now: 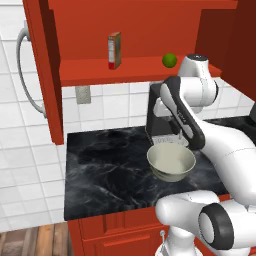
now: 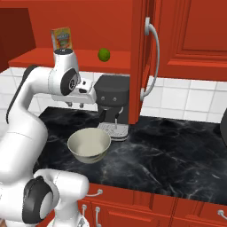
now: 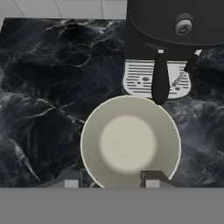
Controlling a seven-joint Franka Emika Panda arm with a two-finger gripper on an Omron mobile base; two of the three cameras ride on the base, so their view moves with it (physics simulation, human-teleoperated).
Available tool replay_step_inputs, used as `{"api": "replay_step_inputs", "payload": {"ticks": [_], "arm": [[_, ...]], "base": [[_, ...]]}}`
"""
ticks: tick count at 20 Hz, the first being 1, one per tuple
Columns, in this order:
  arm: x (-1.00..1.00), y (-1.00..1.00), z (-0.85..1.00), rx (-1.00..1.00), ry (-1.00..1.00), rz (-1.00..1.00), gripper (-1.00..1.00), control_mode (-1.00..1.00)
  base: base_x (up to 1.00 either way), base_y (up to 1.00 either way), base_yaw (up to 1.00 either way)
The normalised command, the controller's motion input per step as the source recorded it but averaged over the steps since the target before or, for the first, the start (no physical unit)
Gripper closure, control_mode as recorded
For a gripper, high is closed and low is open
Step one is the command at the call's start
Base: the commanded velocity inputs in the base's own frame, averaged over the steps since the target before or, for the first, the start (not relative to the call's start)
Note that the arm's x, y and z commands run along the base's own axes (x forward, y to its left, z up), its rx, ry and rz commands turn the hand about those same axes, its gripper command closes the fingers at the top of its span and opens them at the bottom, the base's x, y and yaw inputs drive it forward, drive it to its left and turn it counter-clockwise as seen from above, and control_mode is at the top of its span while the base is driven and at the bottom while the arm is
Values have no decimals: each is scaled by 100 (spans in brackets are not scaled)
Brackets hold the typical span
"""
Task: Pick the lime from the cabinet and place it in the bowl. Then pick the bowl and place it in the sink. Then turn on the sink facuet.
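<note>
The lime (image 1: 169,60) (image 2: 104,54) rests on the red shelf of the open cabinet (image 1: 100,70) (image 2: 40,58). On the black counter below stands the off-white bowl (image 1: 171,161) (image 2: 89,144) (image 3: 130,142), with nothing in it. My gripper (image 2: 76,105) (image 3: 111,179) hangs over the bowl, pointing straight down, well clear of its rim. The fingers (image 3: 151,178) are apart with nothing between them. The lime sits higher than the hand and farther back. The sink and the sink facuet are out of view.
A black coffee machine (image 1: 160,112) (image 2: 113,104) (image 3: 175,26) stands right behind the bowl, under the shelf. A small carton (image 1: 114,50) (image 2: 62,39) stands on the shelf beside the lime. Red cabinet doors (image 1: 42,65) (image 2: 146,57) flank the opening. The marble counter (image 1: 100,170) stretches right.
</note>
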Motion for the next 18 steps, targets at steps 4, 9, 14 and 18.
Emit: {"api": "replay_step_inputs", "payload": {"ticks": [4,9,14,18], "arm": [[-21,0,2,0,-7,0,-100,-100],[-46,-14,15,2,-28,0,-100,-100],[-3,-7,64,0,-30,-5,-100,-100],[12,-2,86,0,-17,-18,-100,-100]], "base": [[0,0,0],[0,0,0],[0,0,0],[0,0,0]]}}
